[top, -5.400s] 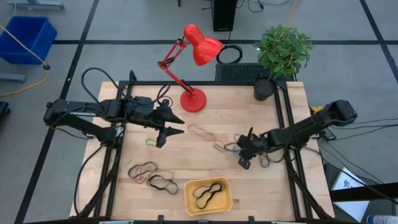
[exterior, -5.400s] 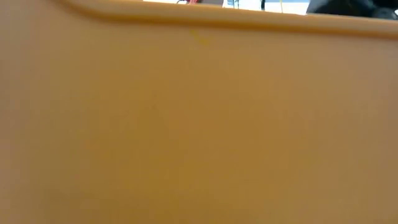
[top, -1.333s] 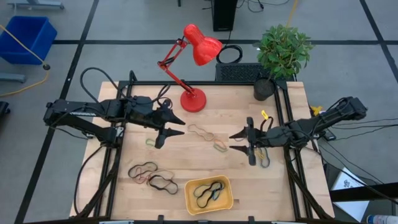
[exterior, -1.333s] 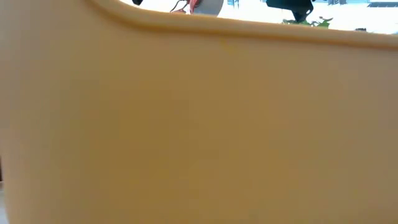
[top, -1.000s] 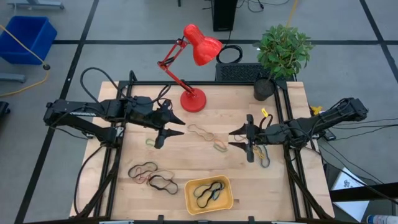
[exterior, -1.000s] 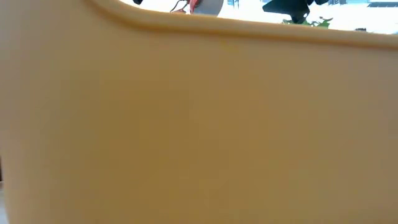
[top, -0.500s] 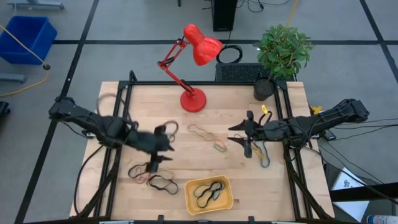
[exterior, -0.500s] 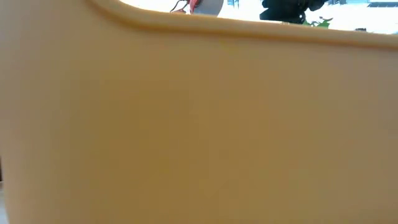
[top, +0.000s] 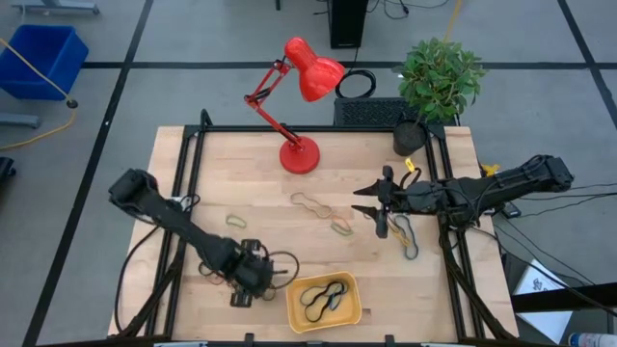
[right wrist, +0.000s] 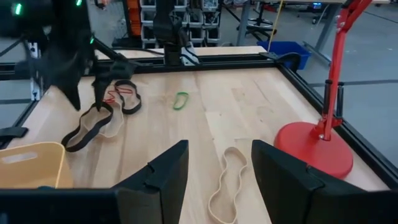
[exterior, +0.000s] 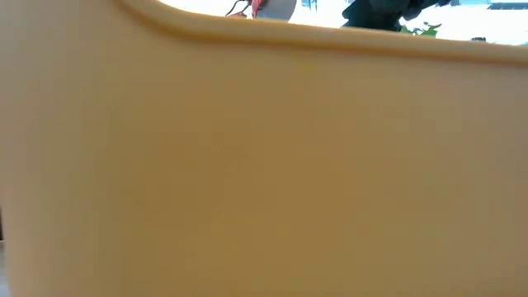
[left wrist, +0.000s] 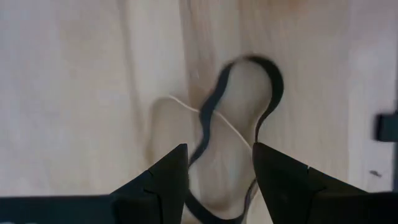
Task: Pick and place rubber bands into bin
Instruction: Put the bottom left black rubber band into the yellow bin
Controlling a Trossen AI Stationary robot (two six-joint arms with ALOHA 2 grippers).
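The left arm has swung from the far-left middle of the table down to the near edge, and the left gripper (top: 247, 281) now stands low over the cluster of rubber bands (top: 224, 268) lying just left of the bin (top: 323, 302). Its fingers are spread, nothing grasped, and straddle a black band (left wrist: 239, 112) that lies flat on the wood; judged from this, a fresh pick is being set up and the grasp is not yet made. The right gripper (top: 378, 208) has drifted slightly toward the far side and hangs released and empty at the right of the table, beside the loose bands (top: 333, 224) at centre. The bin already holds a few dark bands (top: 323, 297); several remain out, so the task is judged well short of complete. The high view alone gives the overall layout, including the red lamp (top: 301, 96) and potted plant (top: 439, 79) at the far edge. Only the left wrist view shows the black band between the fingers, with a thin pale band crossing it. The right wrist view shows a tan band (right wrist: 225, 180) ahead of the right fingers and the left arm working in the distance. The low view is blocked almost wholly by the bin's wall (exterior: 264, 165).
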